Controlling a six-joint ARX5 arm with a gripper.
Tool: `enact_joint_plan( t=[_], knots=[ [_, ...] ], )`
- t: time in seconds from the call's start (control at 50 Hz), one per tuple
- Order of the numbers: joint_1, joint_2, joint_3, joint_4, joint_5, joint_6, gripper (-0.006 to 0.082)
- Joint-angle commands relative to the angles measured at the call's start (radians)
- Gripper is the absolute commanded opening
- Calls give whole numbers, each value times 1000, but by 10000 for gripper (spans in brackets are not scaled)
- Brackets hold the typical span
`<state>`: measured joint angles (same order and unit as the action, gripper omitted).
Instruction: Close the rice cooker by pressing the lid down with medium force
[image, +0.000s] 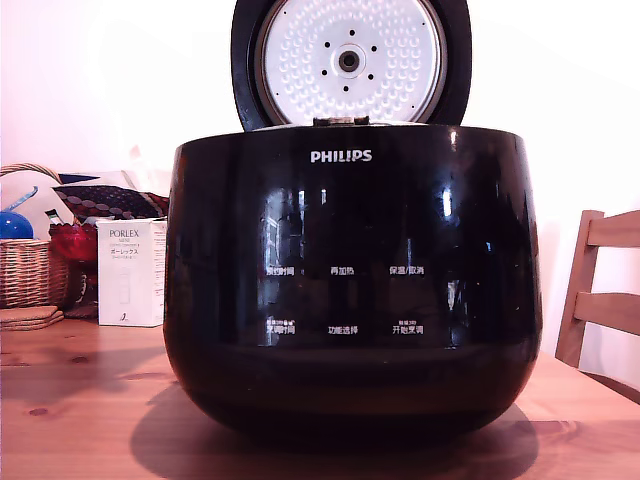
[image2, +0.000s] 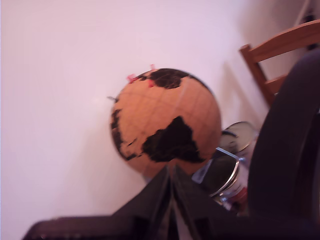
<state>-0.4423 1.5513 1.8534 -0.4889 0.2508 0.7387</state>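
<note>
Philips rice cooker (image: 352, 290) sits on wooden table (image: 70, 400) w/ lid (image: 350, 62) upright, dimpled underside showing. Gripper (image2: 172, 192) fingers pressed together, empty, nr cork globe (image2: 165, 122).

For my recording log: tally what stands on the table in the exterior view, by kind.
Rice cooker, lid raised: 1
White carton marked PORLEX: 1
Wicker basket: 1
Flat brown pieces stacked before the basket, number unclear: 1 stack
Red glass vessel: 1
Total: at least 5
</note>
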Motion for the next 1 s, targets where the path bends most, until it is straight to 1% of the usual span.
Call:
enact_joint_plan(
  t=[0.0, 0.2, 0.44, 0.8, 0.98],
  knots=[
    [4, 21, 49, 11, 21, 2, -24],
    [3, 66, 63, -6, 57, 1, -24],
    [-5, 111, 63, -37, 62, 1, -24],
    [-40, 143, 63, -48, 87, -5, -24],
    [-62, 151, 63, -91, 91, -5, -24]
  ],
)
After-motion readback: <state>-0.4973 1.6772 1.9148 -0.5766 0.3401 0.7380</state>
